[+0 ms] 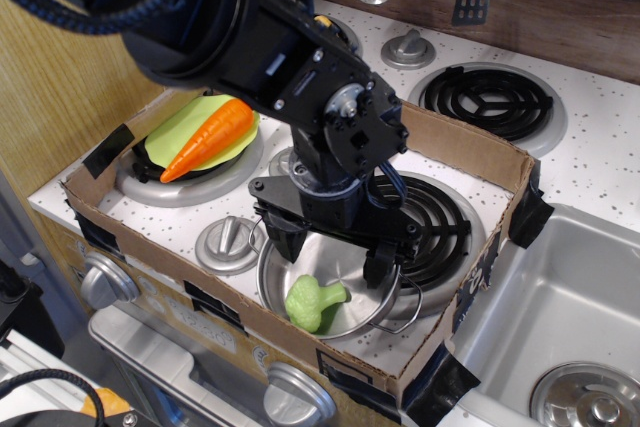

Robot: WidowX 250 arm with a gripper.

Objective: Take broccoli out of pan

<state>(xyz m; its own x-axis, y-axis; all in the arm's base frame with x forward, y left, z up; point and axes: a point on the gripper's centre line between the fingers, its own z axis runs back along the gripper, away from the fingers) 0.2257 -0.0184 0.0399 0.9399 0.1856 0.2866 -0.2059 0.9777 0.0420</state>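
Your tool (333, 252) hangs with its jaws apart over the steel pan (385, 297) on the worktop (600, 162). The broccoli (314, 301) lies on its side at the pan's near wall. Shift toward you, lower until the jaws straddle the head, then close gently.

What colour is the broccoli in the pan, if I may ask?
Light green; the broccoli shows clearly in the observation.image view.
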